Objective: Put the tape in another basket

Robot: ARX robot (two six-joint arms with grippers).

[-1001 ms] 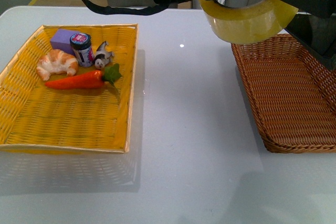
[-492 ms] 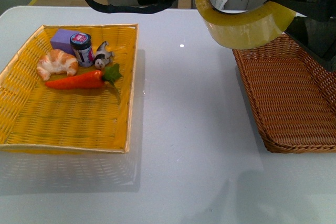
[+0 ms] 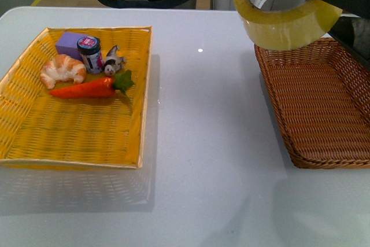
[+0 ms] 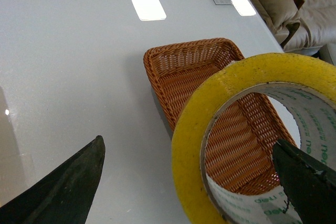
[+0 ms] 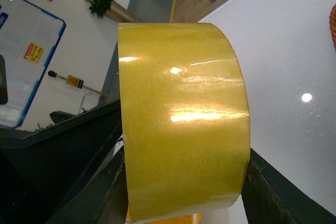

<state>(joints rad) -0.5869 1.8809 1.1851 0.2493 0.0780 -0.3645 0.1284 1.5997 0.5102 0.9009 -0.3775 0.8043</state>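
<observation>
Currently mid-transfer: the tape (image 3: 286, 24) hangs in the air over the far end of the basket (image 3: 329, 163) at the tabletop's right edge, clamped by the right end effector (image 5: 181, 177). Left end effector (image 4: 186, 148) is spread wide, holding nothing. Pick-up and carry look done; lowering and release into the basket remain.

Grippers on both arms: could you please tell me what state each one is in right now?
Left gripper: open, holding nothing.
Right gripper: closed on the tape.
</observation>
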